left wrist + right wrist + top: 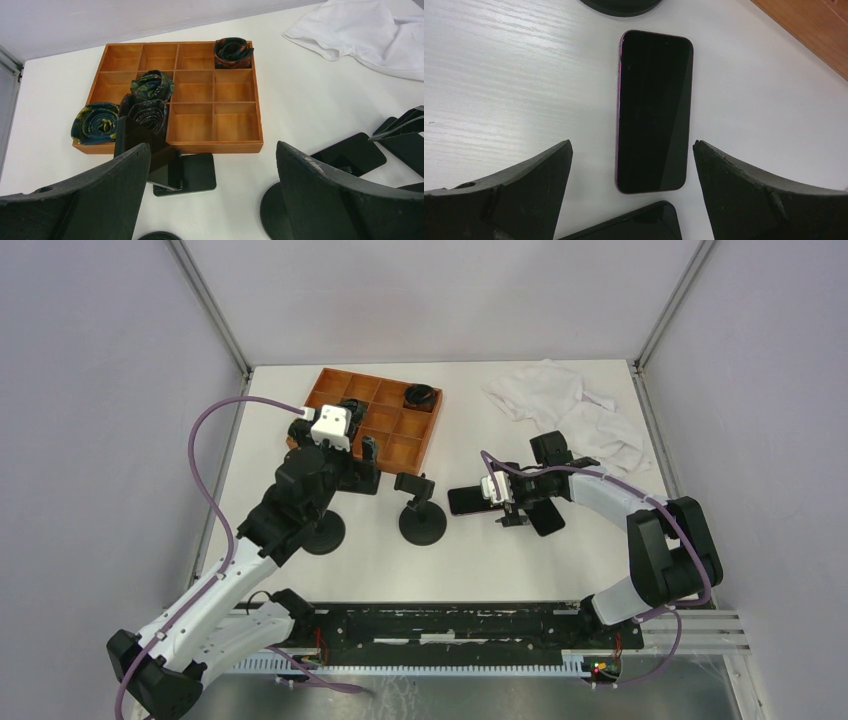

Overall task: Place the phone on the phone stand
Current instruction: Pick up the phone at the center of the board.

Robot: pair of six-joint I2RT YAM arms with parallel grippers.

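Your left gripper [212,150] hangs with its jaws spread wide, holding nothing, and the orange wooden compartment tray [214,102] sits just beyond it. To its right stands the black round-based phone stand [421,512]. Further right, the slim dark-screened phone [653,112] lies flat on the white desk [499,75]. It is directly beneath your right gripper [631,145], whose spread jaws straddle it, clear of its edges.

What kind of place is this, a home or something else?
Probably a robotics lab test cell: a white table boxed in by plain panels, a left arm and right arm bolted at its edge, a staged phone.
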